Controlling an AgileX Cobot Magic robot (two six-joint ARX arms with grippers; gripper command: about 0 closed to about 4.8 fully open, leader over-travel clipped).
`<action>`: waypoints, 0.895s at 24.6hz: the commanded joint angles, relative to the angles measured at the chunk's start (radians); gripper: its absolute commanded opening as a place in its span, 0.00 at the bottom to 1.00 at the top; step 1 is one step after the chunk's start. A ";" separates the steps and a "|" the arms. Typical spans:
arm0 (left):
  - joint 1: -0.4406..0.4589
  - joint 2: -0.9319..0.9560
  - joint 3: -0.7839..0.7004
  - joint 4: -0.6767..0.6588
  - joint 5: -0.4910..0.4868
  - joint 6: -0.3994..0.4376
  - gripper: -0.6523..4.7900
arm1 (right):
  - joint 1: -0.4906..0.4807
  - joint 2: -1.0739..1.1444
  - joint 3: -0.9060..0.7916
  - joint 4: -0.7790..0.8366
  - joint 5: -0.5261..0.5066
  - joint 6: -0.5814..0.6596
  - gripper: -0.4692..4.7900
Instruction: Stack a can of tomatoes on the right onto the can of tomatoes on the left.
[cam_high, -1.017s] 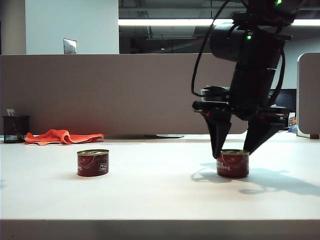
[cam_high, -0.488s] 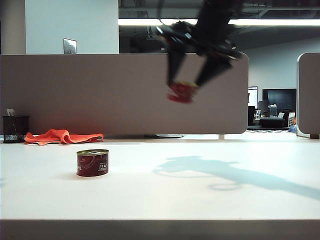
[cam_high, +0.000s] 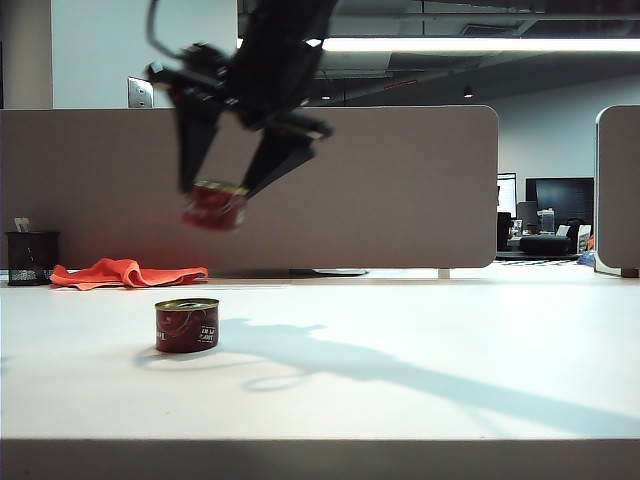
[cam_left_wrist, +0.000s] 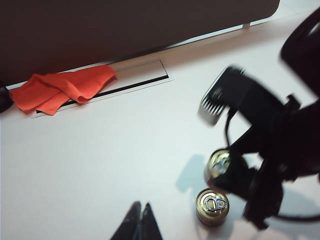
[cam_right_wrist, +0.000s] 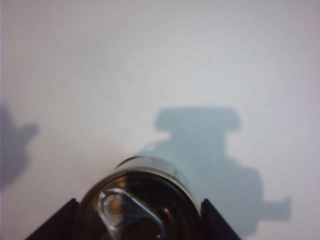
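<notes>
One red tomato can (cam_high: 186, 325) with a gold pull-tab lid stands on the white table at the left, also seen in the left wrist view (cam_left_wrist: 212, 206). My right gripper (cam_high: 217, 195) hangs in the air just above and slightly right of it, shut on the second tomato can (cam_high: 212, 210), which is tilted and blurred. In the right wrist view that held can (cam_right_wrist: 150, 175) fills the space between the two fingers of the right gripper (cam_right_wrist: 139, 204). The left wrist view shows the held can (cam_left_wrist: 220, 164) close over the standing one. My left gripper (cam_left_wrist: 140, 206) is shut and empty, off to the side of both cans.
An orange cloth (cam_high: 125, 272) lies at the back left by the brown partition (cam_high: 400, 190), with a black mesh cup (cam_high: 30, 258) beside it. A thin cable slot (cam_left_wrist: 135, 82) runs along the table's back edge. The table's front edge (cam_high: 320, 440) is near the camera.
My right gripper lifted the can off the table's right side and carried it up and leftward, ending over the left can. The left can and left gripper stayed put.
</notes>
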 joint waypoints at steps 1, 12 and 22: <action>-0.002 -0.002 0.005 0.011 0.008 -0.017 0.11 | 0.025 0.043 0.031 0.014 0.006 -0.020 0.70; -0.002 -0.002 0.005 0.002 0.009 -0.017 0.11 | 0.046 0.127 0.035 0.016 0.020 -0.032 0.74; -0.002 -0.002 0.005 0.001 0.008 -0.016 0.11 | 0.045 0.111 0.042 0.018 0.021 -0.031 0.79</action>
